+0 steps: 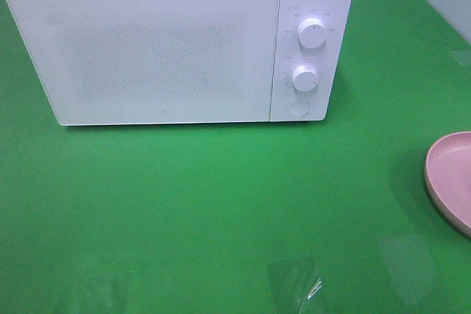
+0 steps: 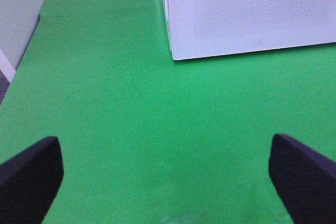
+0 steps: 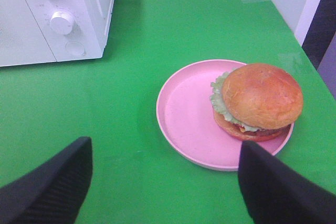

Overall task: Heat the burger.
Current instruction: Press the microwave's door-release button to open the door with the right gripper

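Observation:
The burger, brown bun with green lettuce and red filling, sits off-centre on a round pink plate. Only the plate's edge shows at the right border of the high view; the burger is out of that view. My right gripper is open, short of the plate, with nothing between its black fingers. A white microwave stands at the back of the green table with its door shut. My left gripper is open over bare green cloth in front of the microwave's corner.
The microwave's control panel has two white knobs and a round button. A grey wall borders the table on the left arm's side. The table edge and a pale wall lie just beyond the plate.

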### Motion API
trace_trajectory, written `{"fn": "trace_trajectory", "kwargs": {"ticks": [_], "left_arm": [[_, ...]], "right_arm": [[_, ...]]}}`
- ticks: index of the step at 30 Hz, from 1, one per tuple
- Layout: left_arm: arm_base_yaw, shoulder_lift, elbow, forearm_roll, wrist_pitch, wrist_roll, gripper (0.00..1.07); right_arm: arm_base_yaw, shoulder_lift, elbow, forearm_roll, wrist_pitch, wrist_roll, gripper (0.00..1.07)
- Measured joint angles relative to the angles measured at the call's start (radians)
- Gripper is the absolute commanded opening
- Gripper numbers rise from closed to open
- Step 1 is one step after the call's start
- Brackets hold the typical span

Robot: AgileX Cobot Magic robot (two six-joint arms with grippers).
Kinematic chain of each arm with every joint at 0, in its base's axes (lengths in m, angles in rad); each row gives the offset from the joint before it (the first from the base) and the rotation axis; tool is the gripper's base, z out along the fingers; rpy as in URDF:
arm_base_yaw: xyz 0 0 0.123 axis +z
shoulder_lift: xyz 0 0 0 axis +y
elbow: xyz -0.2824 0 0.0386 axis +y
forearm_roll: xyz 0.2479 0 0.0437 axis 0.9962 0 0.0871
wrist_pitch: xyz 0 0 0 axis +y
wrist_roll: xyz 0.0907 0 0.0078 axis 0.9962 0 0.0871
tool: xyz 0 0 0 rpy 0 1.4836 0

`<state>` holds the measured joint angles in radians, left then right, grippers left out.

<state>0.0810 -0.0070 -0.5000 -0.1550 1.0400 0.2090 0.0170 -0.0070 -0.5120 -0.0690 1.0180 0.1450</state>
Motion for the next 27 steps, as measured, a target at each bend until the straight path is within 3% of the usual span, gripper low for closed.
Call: {"fn": "trace_trajectory", "kwargs": {"ticks": [21,27], "left_arm": [[0.0,0.0,0.0,0.0,0.0,0.0,1.0],[0.0,0.0,0.0,0.0,0.0,0.0,1.0]], "right_arm": [[0.0,0.0,0.0,0.0,0.0,0.0,0.76],[0.0,0.062,-0.045,0.005,-0.062,0.0,0.76]]}}
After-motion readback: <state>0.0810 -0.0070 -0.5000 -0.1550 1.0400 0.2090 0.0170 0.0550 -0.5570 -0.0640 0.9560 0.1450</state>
